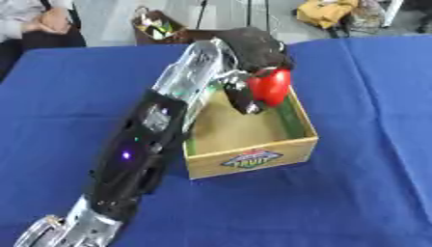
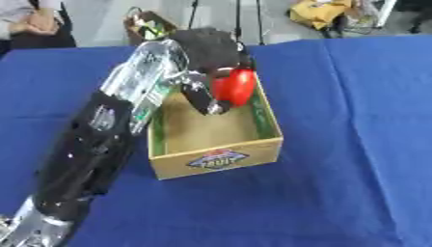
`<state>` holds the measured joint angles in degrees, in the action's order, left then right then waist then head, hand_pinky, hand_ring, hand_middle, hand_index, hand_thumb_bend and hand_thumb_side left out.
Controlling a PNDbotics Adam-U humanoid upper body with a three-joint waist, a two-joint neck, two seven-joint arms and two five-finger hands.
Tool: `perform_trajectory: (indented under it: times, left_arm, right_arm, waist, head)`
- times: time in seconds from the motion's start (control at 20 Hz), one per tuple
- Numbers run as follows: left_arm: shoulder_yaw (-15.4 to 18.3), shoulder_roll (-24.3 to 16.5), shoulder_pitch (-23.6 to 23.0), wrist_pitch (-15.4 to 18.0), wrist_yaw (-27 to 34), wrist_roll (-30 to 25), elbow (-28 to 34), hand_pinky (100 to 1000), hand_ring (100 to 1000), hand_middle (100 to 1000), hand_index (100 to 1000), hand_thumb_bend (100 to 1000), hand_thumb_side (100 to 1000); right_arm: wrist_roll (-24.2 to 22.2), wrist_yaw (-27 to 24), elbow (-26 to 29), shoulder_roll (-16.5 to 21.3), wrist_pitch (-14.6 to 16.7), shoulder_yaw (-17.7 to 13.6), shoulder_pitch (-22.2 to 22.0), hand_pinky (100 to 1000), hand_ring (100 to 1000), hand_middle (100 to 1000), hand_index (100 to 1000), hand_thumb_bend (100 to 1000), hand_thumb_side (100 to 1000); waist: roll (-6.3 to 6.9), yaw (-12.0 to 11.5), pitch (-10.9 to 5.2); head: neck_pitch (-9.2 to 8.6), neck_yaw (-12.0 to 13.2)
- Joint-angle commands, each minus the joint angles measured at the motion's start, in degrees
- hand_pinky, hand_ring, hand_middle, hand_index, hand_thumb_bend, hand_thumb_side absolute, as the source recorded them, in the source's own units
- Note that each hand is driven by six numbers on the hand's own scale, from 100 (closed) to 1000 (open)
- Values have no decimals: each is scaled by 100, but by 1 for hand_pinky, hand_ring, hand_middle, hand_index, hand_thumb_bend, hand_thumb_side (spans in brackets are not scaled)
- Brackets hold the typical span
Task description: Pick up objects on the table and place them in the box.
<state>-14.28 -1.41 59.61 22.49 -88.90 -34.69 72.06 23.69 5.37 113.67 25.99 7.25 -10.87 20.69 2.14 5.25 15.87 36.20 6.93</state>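
Left hand (image 1: pixel 253 60) is over the far end of the box (image 1: pixel 253 159), fingers curled round a red object (image 1: pixel 272 86), thumb side pointing down into the box. Red object is rounded, glossy, maybe a fruit or pepper; can't tell which. It hangs above the far right inside corner, close to the right wall, not yet on the floor of the box as far as can be judged. Box is a shallow open cardboard tray with a fruit label on the near wall, sitting mid worktop (image 1: pixel 363 193) on the blue cloth. Interior looks bare apart from the hand and what it carries. Right hand not visible in either view.

Progress: pick looks done, item is at the drop point, release still pending. No other loose objects visible on the blue cloth, so this may be the last one, though the arm hides part of the left side.
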Motion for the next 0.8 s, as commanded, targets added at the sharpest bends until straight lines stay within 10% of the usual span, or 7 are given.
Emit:
perform_trajectory:
  times: [0.05, 0.25, 0.45, 0.6, 0.8]
  left_arm:
    - [12, 88, 59, -18, -235, 169, -282, 282, 446, 408, 518, 100, 280]
    - [16, 127, 38, -17, -294, 220, -465, 401, 538, 520, 680, 100, 391]
    - [22, 121, 34, -26, -303, -94, -492, 642, 784, 840, 1000, 125, 725]
    - [44, 93, 62, -128, -413, -191, -287, 818, 907, 974, 1000, 446, 913]
    - [75, 39, 82, -369, -709, 116, 56, 851, 934, 1000, 1000, 573, 939]
  right_arm:
    - [-5, -23, 92, 84, -4, -11, 73, 699, 713, 655, 753, 100, 897]
    - [-2, -14, 92, 83, -15, -7, 70, 700, 713, 654, 753, 100, 898]
    - [6, -5, 92, 80, -27, -9, 54, 700, 714, 654, 753, 100, 899]
    - [6, -1, 92, 74, -32, -8, 45, 700, 713, 654, 752, 100, 900]
    - [21, -3, 92, 74, -30, -17, 32, 700, 713, 655, 752, 100, 900]
  waist:
    - [-18, 14, -82]
    - [-6, 19, -54]
    - [-5, 1, -53]
    - [-12, -6, -61]
    - [-26, -5, -76]
  head:
    - [-44, 8]
    - [-41, 9]
    - [-28, -3]
    - [-34, 0]
    - [-47, -1]
